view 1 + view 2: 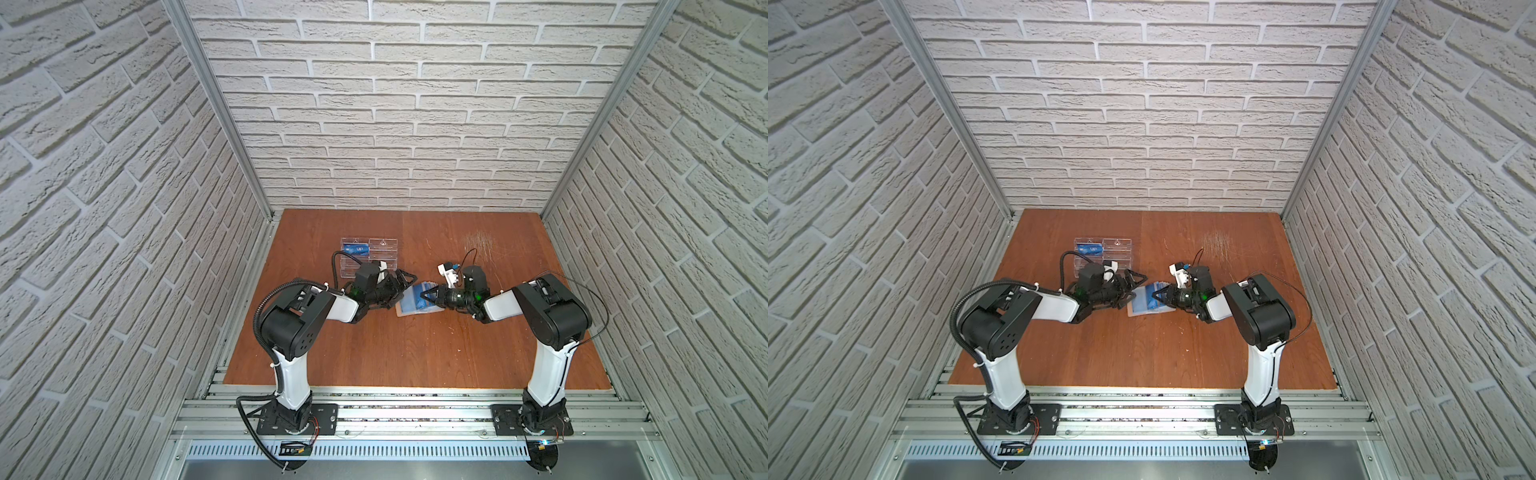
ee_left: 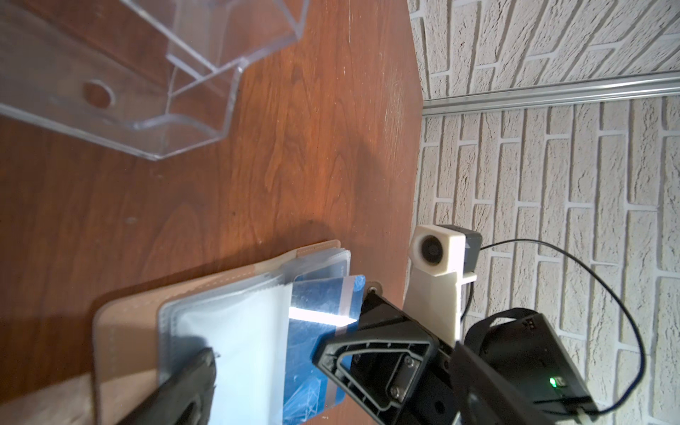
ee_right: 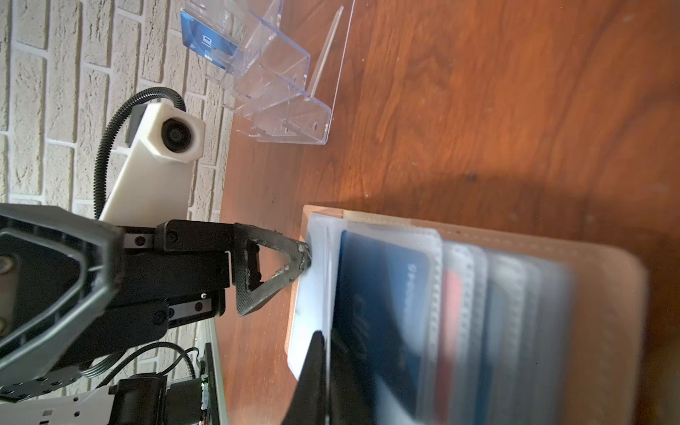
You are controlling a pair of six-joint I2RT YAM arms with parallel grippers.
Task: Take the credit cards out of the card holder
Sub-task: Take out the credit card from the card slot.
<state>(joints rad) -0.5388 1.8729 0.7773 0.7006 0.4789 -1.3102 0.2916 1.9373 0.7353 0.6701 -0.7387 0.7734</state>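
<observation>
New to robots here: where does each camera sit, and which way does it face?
Both top views: two eyes of one head, high behind the arm bases, facing down onto the table; both arms whole, left gripper open, right gripper shut.
Left wrist: on the left arm, facing the card holder past its own finger; the right gripper pinches a credit card.
Right wrist: on the right arm, facing the holder past its fingers, toward the left gripper.
Shared: both wrist views show card holder and clear rack.

The tan leather card holder [image 2: 125, 323] lies open and flat near the middle of the desk [image 1: 415, 353], its clear sleeve pages fanned. A blue credit card [image 2: 323, 300] with a pale stripe juts partway from one sleeve.
</observation>
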